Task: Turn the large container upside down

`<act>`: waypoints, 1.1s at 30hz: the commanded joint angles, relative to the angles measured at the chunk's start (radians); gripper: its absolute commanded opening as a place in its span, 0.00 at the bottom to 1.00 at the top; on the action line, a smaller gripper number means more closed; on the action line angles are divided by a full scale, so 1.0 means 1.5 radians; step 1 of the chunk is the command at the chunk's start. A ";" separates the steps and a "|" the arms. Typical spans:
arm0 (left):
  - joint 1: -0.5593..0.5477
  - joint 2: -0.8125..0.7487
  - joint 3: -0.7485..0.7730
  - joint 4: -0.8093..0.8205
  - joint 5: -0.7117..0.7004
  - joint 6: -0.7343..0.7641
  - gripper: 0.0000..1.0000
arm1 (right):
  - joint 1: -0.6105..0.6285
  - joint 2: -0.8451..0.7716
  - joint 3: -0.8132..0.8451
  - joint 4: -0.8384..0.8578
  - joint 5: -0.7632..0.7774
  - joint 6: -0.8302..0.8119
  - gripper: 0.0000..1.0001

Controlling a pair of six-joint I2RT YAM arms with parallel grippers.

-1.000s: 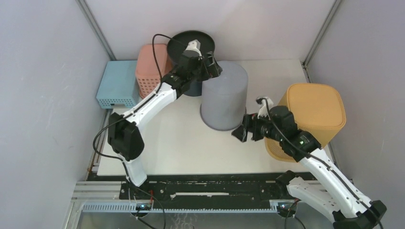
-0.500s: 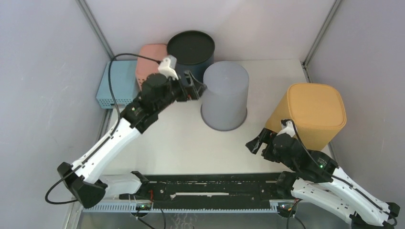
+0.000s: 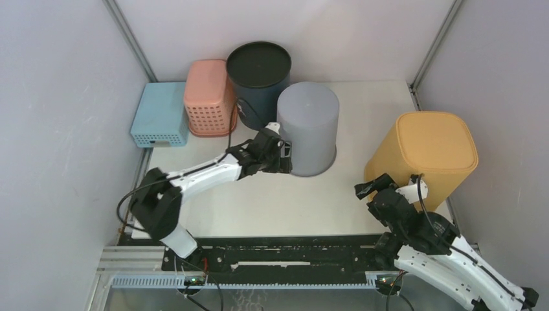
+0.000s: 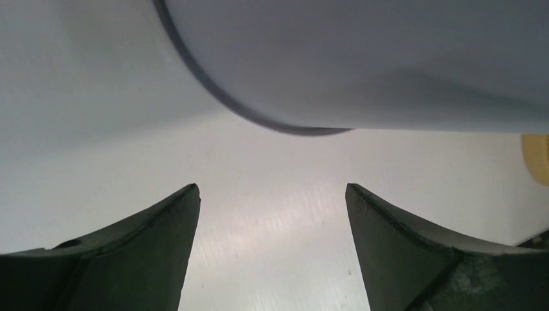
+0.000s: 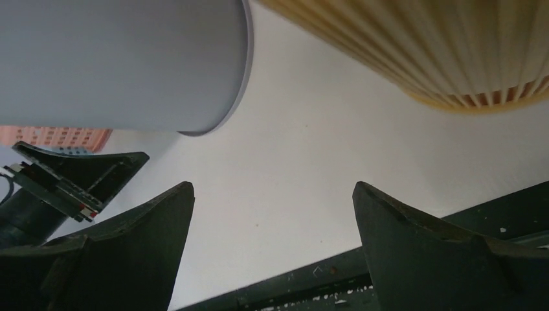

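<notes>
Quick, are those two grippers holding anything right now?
Left gripper: open, holding nothing, close to the base of the grey container.
Right gripper: open, holding nothing.

Bright, even light; glare on table (image 4: pixel 272 259); close surfaces perhaps blurred.

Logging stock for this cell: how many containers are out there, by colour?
Grey bin: 1
Dark bin: 1
Pink basket: 1
Blue basket: 1
Yellow bin: 1
Total: 5
</notes>
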 commanded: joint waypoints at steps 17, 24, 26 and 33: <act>0.057 0.439 0.758 -0.149 -0.024 0.079 0.89 | -0.211 0.001 0.009 0.024 -0.107 -0.101 1.00; 0.055 0.222 0.432 -0.027 0.027 0.018 0.89 | -0.199 0.053 0.089 -0.281 -0.012 0.186 1.00; 0.050 0.158 0.353 -0.008 0.034 0.009 0.89 | -0.205 0.067 0.099 -0.294 -0.006 0.197 1.00; 0.041 0.016 0.234 -0.001 0.005 0.023 0.91 | -0.244 0.086 0.081 -0.165 0.041 0.162 1.00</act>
